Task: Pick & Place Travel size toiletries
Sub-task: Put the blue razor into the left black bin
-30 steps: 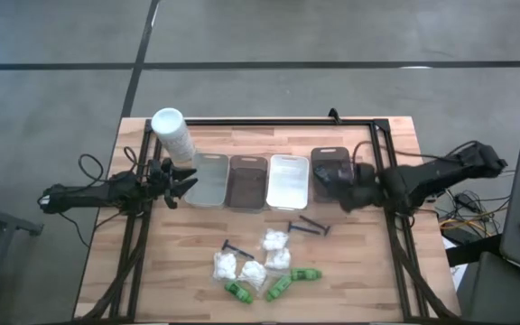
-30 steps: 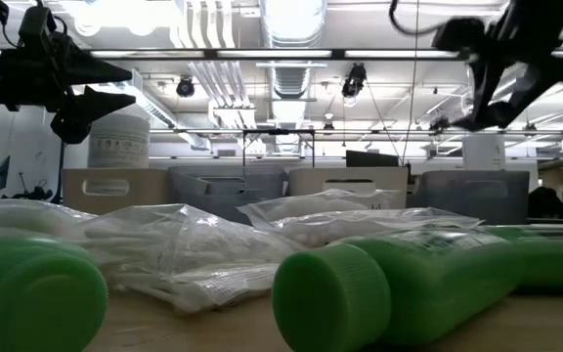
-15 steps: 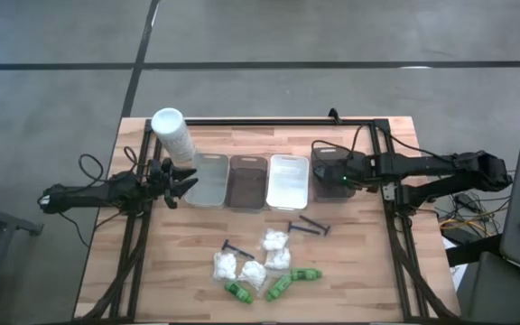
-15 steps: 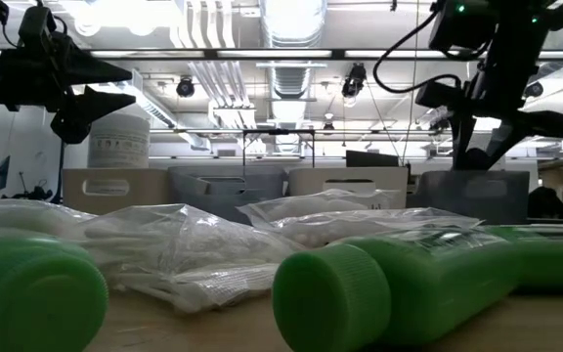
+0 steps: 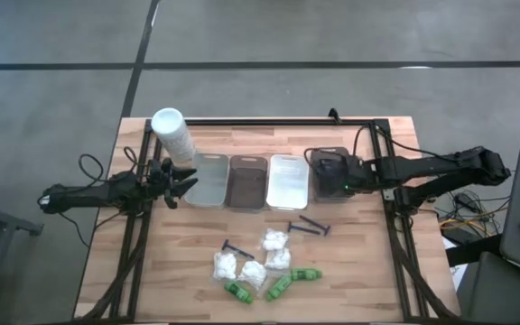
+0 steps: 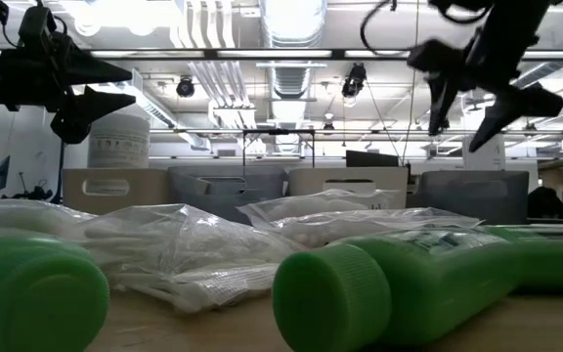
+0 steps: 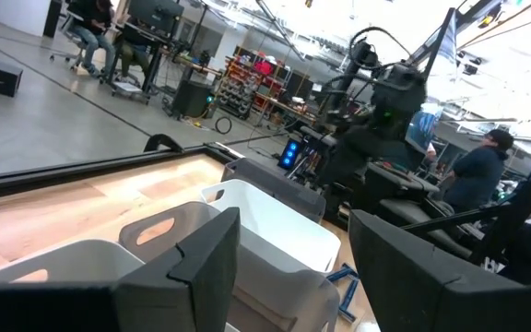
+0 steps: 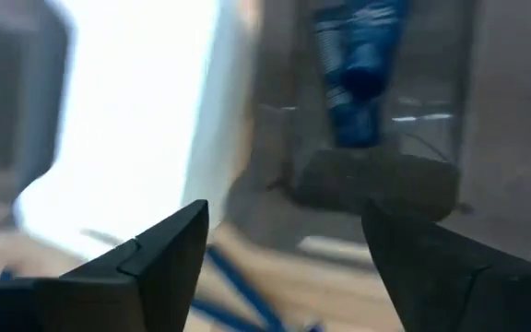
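The toiletries lie in a loose group on the near half of the table. The green bottles (image 5: 278, 287) lie on their sides, with white puffs (image 5: 254, 273) and thin dark razors (image 5: 301, 227) beside them. In the low view a green bottle (image 6: 399, 284) and bagged puffs (image 6: 179, 249) fill the foreground. My right gripper (image 5: 315, 175) (image 8: 286, 210) is open. It hovers over the left edge of the rightmost dark tray (image 5: 330, 155), which holds a blue item (image 8: 358, 55). My left gripper (image 5: 184, 186) (image 7: 295, 219) is open and waits by the leftmost tray (image 5: 210, 179).
Four rectangular trays stand in a row across the table's middle, among them a brown tray (image 5: 248, 181) and a white tray (image 5: 288, 177). A tall white cylinder (image 5: 172, 134) stands at the far left, behind my left gripper. A black frame rail (image 5: 278, 120) runs along the far edge.
My right arm has stretched out flat from a bent pose. Its gripper has moved toward the table's left, over the rightmost tray. In the low view it dipped toward the tray and then rose again. My left arm has kept still.
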You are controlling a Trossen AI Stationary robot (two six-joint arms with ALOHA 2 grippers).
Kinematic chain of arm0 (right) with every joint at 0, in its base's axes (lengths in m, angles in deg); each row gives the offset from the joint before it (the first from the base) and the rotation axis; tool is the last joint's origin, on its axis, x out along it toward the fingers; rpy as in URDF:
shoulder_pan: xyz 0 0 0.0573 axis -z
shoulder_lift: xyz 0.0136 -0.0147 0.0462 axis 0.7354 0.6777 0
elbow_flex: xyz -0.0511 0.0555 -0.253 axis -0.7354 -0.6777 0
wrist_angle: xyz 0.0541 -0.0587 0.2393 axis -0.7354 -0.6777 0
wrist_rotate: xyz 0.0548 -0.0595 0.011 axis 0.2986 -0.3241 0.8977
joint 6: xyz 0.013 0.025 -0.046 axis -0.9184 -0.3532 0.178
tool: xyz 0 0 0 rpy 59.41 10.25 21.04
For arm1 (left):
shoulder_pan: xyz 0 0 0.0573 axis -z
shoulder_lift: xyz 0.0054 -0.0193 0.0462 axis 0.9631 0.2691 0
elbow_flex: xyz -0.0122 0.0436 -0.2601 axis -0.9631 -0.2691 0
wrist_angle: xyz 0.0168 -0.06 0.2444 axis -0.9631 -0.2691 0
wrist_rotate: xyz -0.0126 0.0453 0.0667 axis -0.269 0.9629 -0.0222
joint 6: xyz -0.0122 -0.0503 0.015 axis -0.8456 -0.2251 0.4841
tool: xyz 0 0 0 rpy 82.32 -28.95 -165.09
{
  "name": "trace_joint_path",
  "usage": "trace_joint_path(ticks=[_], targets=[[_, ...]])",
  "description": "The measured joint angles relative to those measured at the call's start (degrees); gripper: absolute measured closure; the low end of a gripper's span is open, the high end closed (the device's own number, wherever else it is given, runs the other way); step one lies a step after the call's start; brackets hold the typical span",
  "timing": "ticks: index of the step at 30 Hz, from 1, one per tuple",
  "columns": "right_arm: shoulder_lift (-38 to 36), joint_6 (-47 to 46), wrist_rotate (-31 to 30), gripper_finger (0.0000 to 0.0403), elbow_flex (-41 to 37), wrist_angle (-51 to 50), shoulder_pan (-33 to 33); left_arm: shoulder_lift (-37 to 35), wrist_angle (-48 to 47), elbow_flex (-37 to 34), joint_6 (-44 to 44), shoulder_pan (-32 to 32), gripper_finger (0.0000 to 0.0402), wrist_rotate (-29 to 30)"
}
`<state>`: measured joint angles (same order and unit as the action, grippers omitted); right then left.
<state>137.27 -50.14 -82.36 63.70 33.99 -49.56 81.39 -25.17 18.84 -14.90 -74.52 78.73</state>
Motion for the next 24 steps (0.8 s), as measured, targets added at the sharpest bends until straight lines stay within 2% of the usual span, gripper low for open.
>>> trace_joint_path(ticks=[6,12,16,22,24], targets=[[0.0,-6.7,-2.8,0.0098,1.5,0.1,-12.1,0.0,-0.1,0.0,0.0,0.0,0.0193,0.0],[0.3,-10.2,-3.2,0.0104,0.5,1.4,-22.4,0.0,-0.1,0.0,0.0,0.0,0.0193,0.0],[3.3,-10.1,-3.3,0.0117,0.5,3.4,-25.2,0.0,-0.1,0.0,0.0,0.0,0.0193,0.0],[12.2,-6.4,-1.4,0.0135,2.6,11.6,-26.1,0.0,-0.1,0.0,-0.1,0.0,0.0193,0.0],[15.3,-5.3,0.2,0.0138,4.5,11.8,-26.3,0.1,1.2,0.0,-5.1,0.0,0.0193,0.0]])
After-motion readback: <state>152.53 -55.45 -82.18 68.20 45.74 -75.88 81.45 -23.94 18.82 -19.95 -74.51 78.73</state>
